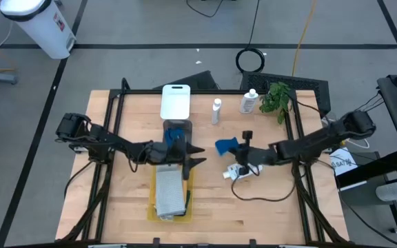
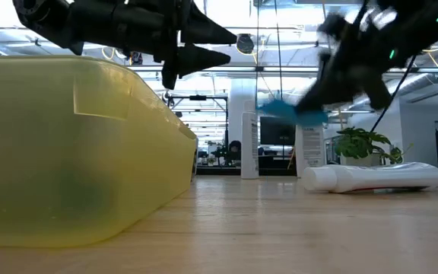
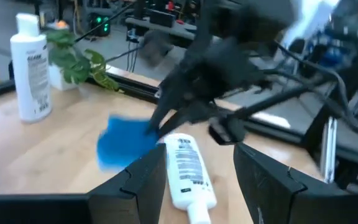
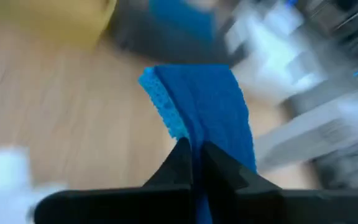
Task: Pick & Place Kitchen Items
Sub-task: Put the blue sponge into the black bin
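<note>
we see the right gripper (image 4: 194,152) pinched tight on a blue sponge (image 4: 207,106), lifted above the table (image 1: 267,200) near a fallen white bottle (image 1: 238,171). the left gripper (image 1: 193,154) hovers half-open, empty, over the yellow tray (image 1: 153,204).

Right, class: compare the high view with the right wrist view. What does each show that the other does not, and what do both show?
Only the high view shows the whole table, the left gripper over the yellow tray, two standing bottles and the plant. Only the right wrist view shows the fingers pinched shut on the sponge's edge. Both show the right gripper holding a blue sponge.
</note>
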